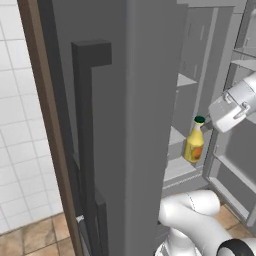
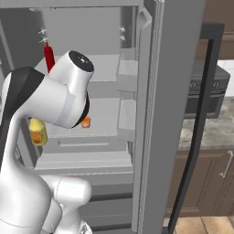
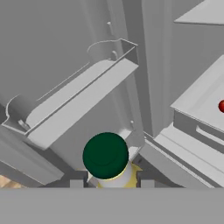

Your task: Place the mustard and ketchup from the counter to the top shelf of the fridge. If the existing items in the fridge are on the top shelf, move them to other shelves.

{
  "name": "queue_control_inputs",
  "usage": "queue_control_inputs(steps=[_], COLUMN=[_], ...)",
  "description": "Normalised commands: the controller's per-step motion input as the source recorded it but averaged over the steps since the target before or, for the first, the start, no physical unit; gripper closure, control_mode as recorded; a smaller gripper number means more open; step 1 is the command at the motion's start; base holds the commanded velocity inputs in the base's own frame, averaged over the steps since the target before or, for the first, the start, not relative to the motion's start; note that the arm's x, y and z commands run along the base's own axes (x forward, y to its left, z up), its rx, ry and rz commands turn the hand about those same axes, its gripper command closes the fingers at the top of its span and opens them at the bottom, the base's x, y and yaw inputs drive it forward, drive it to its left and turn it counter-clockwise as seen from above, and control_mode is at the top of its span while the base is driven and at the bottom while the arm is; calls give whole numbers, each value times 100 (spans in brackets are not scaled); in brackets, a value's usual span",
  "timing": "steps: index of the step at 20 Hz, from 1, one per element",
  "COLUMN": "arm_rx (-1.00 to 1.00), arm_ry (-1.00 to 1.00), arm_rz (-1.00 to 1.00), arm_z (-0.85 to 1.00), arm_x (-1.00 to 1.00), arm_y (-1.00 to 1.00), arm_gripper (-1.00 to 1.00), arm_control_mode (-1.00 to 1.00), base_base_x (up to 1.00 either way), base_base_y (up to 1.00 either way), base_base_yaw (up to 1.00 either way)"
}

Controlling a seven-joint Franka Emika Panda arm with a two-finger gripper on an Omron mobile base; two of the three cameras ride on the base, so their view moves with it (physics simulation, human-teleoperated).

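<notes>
The yellow mustard bottle with a dark green cap (image 1: 194,143) hangs in the gripper's hold, in the air in front of the open grey fridge's left side. In the left base view the two-finger gripper (image 1: 205,125) sits at the bottle's neck, just under the cap, with the white wrist reaching in from the right. In the hand view the green cap (image 3: 105,155) lies directly between the two light grey fingertips (image 3: 77,183), which stand on either side of the pale neck below it; the tips sit close against the neck, so the claw looks closed to a narrow gap around the bottle. In the right base view the bottle's yellow body (image 2: 38,131) shows partly behind the white arm.

A slim red ketchup bottle (image 2: 49,56) stands upright on the top shelf (image 2: 100,64) at the back left. A small orange item (image 2: 85,122) rests on the shelf below, near the arm's elbow; what it is cannot be told. Grey door bins (image 2: 127,68) hang on the open right door, and the hand view shows another bin (image 3: 78,100) on a door panel above the cap.
</notes>
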Motion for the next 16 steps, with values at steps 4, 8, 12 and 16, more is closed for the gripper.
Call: queue_control_inputs(steps=[4, 8, 12, 16], arm_rx=[0, 0, 0, 0], arm_ry=[0, 0, 0, 0], arm_rz=[0, 0, 0, 0], arm_z=[0, 0, 0, 0], arm_x=[0, 0, 0, 0], arm_y=[0, 0, 0, 0], arm_gripper=[100, 100, 100, 100], arm_control_mode=[100, 100, 100, 100], base_base_x=[42, 44, 57, 56], base_base_y=[0, 0, 0, 0], base_base_yaw=[0, 0, 0, 0])
